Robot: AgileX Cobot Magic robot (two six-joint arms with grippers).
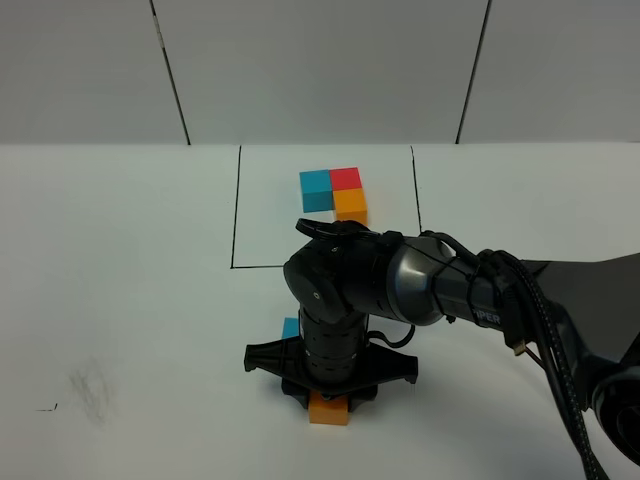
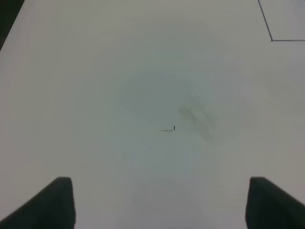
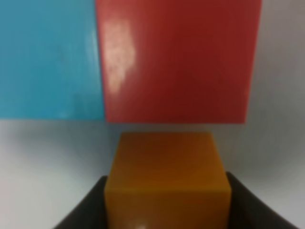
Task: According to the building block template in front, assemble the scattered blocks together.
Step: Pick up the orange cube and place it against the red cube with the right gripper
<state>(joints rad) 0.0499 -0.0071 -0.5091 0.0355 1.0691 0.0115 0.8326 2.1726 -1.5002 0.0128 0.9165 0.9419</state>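
Exterior high: L-shaped template of blue, red and orange cubes (image 1: 335, 193) sits on the white table (image 1: 120, 250) inside the thin black drawn rectangle (image 1: 236, 210). Right arm's black gripper (image 1: 330, 398) is well on the near side of that rectangle, pointing down over the plain matte orange cube (image 1: 329, 410); a corner of the plain matte blue cube (image 1: 290, 328) shows just behind the wrist, rest hidden by the arm. Left wrist: left gripper (image 2: 159, 202) hangs over bare table, two dark fingertips (image 2: 57, 200) spread wide, nothing between them; a rectangle corner line is far off. Right wrist: right gripper (image 3: 167, 202) jaws closed against both sides of the orange cube (image 3: 167, 183); blue cube (image 3: 47, 57) and plain matte red cube (image 3: 176, 62) lie side by side touching, just beyond the orange one; whether orange touches red, cannot tell
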